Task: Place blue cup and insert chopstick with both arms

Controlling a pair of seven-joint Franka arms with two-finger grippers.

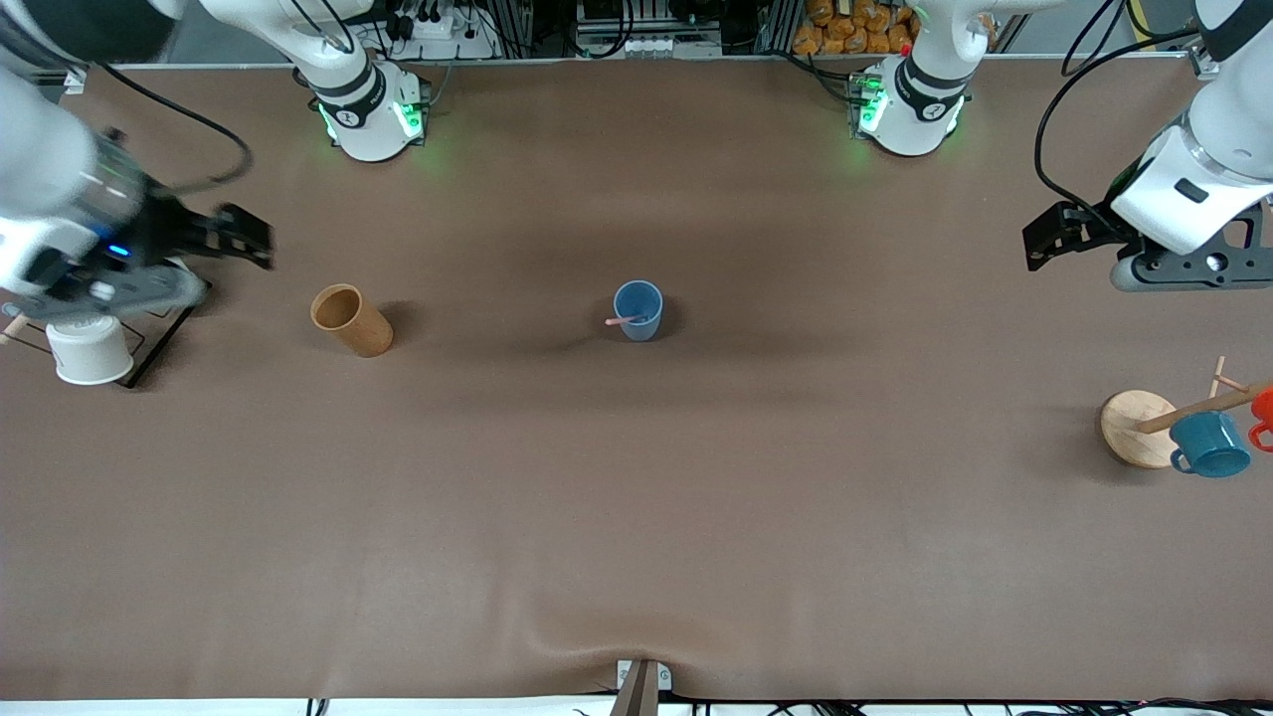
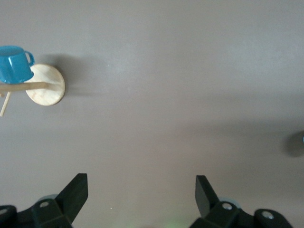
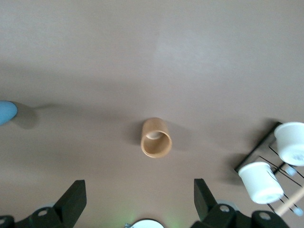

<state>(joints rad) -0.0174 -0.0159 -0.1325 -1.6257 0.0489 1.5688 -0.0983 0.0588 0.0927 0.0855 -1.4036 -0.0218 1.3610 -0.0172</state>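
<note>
The blue cup (image 1: 637,310) stands upright at the middle of the table. The pale-pink chopstick (image 1: 625,320) leans inside it, one end poking over the rim. My left gripper (image 1: 1044,239) hangs open and empty over the left arm's end of the table, well away from the cup. In the left wrist view its fingers (image 2: 76,187) frame only bare table. My right gripper (image 1: 249,237) is open and empty over the right arm's end, above a wire rack. The right wrist view shows its gripper (image 3: 138,187) over bare table, with the blue cup (image 3: 5,112) at the frame's edge.
A light-wood cup (image 1: 350,319) stands between the right gripper and the blue cup. A white cup (image 1: 90,350) sits on a black wire rack at the right arm's end. At the left arm's end a wooden mug tree (image 1: 1134,428) carries a teal mug (image 1: 1208,445) and an orange one (image 1: 1263,413).
</note>
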